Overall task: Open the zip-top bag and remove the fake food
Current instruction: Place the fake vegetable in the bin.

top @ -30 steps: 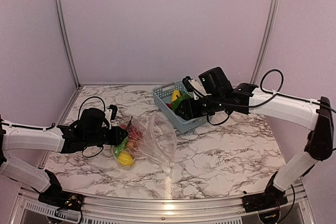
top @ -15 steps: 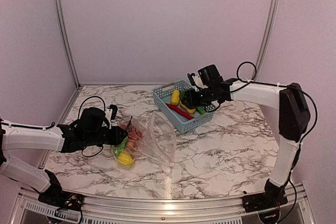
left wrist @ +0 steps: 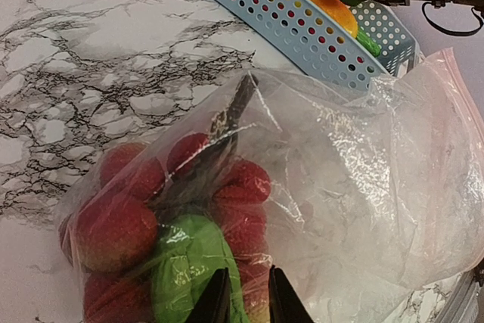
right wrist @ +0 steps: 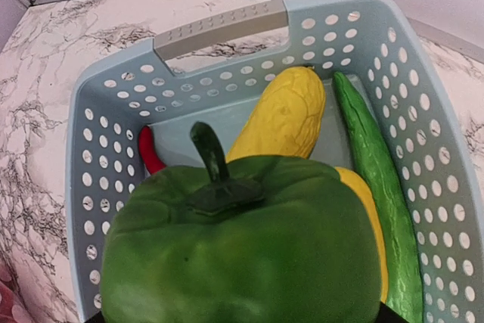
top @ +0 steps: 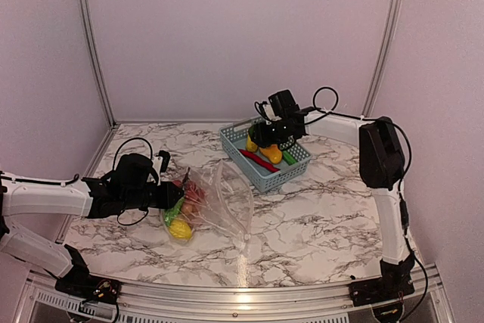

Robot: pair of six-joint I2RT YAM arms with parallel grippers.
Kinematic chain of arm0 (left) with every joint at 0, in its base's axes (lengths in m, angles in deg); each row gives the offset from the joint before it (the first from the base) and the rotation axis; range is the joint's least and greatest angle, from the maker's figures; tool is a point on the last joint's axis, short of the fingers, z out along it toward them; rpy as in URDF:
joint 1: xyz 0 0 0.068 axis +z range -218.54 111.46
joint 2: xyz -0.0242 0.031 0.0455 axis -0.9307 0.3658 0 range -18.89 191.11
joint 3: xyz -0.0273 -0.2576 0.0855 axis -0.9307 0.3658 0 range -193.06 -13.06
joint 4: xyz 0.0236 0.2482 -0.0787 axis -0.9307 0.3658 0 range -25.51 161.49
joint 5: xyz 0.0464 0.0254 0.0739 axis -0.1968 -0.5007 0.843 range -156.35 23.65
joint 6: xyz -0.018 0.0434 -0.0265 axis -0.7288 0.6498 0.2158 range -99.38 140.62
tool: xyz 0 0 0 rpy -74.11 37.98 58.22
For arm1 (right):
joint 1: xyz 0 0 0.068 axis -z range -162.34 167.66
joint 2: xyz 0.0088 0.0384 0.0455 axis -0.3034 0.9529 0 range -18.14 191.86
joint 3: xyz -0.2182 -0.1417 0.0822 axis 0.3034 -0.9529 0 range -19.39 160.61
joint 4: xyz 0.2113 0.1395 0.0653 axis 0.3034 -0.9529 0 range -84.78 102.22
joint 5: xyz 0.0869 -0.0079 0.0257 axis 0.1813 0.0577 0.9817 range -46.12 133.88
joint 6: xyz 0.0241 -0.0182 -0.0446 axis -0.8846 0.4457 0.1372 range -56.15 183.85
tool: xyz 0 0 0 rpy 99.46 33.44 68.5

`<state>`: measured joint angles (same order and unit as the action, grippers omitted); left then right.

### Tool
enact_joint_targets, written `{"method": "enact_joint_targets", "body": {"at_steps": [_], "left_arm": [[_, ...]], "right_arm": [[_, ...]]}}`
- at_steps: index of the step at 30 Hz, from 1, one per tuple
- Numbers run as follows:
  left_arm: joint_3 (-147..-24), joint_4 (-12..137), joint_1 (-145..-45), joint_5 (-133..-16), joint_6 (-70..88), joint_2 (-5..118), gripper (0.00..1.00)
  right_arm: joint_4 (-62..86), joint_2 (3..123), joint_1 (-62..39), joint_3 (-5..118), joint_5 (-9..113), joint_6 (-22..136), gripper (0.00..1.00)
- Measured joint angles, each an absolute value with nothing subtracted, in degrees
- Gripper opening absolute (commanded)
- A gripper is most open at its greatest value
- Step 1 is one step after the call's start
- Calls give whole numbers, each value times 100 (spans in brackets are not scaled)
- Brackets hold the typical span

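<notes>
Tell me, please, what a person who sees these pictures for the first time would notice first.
A big green pepper fills the right wrist view, held over the blue basket, where yellow corn and a green cucumber lie. On the marble table, at the left, the clear zip-top bag glistens, with red fruits and a green piece inside it.

Reaches low from left edge with left claw [top: 168, 196], pinched narrow on clear crinkly plastic zip-top bag [top: 223, 202]. Stretches right claw [top: 262, 140] to upper centre, spread wide around glossy green plastic pepper [right wrist: 242, 262].
</notes>
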<state>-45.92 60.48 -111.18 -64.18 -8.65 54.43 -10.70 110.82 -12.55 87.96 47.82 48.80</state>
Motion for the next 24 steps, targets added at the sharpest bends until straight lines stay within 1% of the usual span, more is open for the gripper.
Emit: {"method": "enact_joint_targets", "body": {"at_steps": [3,5,13,17,24], "left_arm": [[-4596,6059,-11118,-6415,-865,5436,20],[-4596,6088,-11115,-6413,-865,5416,20],[-4596,6155,-11111,-6411,-850,5373,21],[-4596,6186,-11111,-6407,-848,5353,20],[-4596,6188,-11111,-6398,-848,5353,21]], "right_arm": [[-1207,11550,-1255,9366,4691,4891,39],[-1266,11745,-1255,9537,4627,4884,39],[-1310,12029,-1255,9893,4658,4760,39],[-1172,12234,-1255,10000,4894,4644,39],[-1050,12245,-1264,10015,5401,4438,39]]}}
